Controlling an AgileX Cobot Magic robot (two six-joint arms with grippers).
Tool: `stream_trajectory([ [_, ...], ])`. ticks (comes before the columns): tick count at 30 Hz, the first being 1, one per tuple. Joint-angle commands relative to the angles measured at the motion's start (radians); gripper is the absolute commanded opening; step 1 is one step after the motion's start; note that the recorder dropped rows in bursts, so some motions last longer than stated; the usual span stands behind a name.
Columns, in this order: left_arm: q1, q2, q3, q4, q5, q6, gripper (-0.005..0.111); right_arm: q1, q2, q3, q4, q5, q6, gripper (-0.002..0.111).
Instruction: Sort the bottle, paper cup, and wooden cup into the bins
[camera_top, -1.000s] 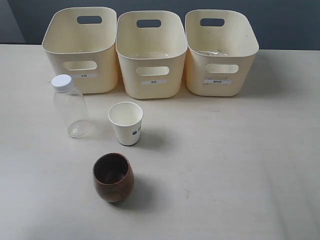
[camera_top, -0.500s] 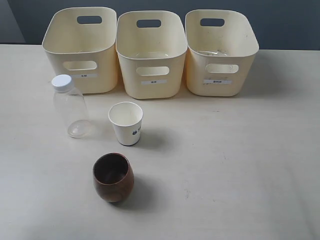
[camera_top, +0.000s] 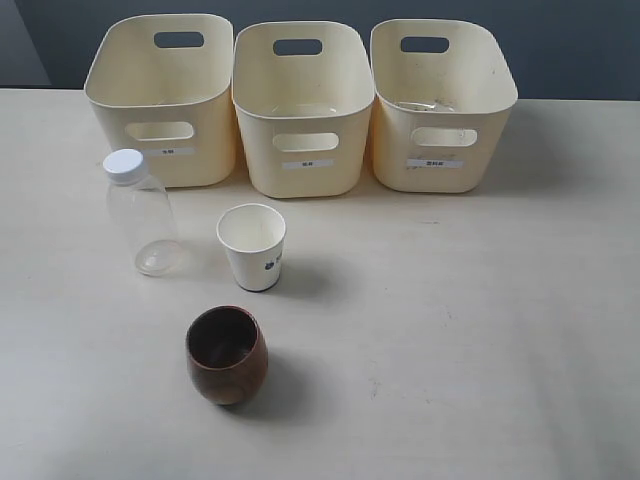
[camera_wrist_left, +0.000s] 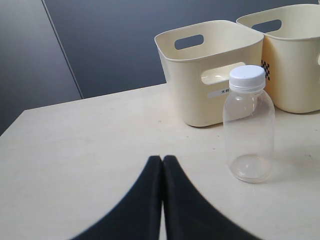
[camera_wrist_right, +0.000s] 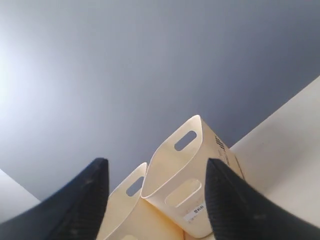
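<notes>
The clear bottle (camera_top: 141, 213) with a white cap stands upright at the left, in front of the left bin (camera_top: 162, 96). Beside it to the right stands the white paper cup (camera_top: 253, 246), and nearer the front the brown wooden cup (camera_top: 226, 354). The middle bin (camera_top: 303, 105) and right bin (camera_top: 441, 100) stand in the same back row. Neither gripper shows in the exterior view. In the left wrist view my left gripper (camera_wrist_left: 163, 160) is shut and empty, short of the bottle (camera_wrist_left: 248, 125). My right gripper (camera_wrist_right: 156, 165) is open, with the right bin (camera_wrist_right: 186, 180) seen between its fingers.
The pale table (camera_top: 480, 320) stretches bare to the right and front of the cups. A dark grey wall (camera_top: 560, 40) rises behind the bins. The table's far left edge (camera_wrist_left: 15, 122) shows in the left wrist view.
</notes>
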Motion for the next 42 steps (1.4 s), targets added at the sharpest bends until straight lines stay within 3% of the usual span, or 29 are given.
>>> stream_trajectory([
  [1,-0.003,-0.005,0.001,-0.005,-0.001,-0.002,0.0,-0.005,-0.006,0.001,0.014,0.044,0.017,0.055],
  [20,-0.003,-0.005,0.001,-0.005,-0.001,-0.002,0.0,-0.005,-0.006,0.001,0.012,0.062,0.014,0.055],
  [27,-0.003,-0.005,0.001,-0.005,-0.001,-0.002,0.0,-0.005,-0.006,0.001,0.016,0.175,0.014,0.055],
  [42,-0.003,-0.005,0.001,-0.005,-0.001,-0.002,0.0,-0.006,-0.006,0.001,0.014,0.236,0.012,0.055],
])
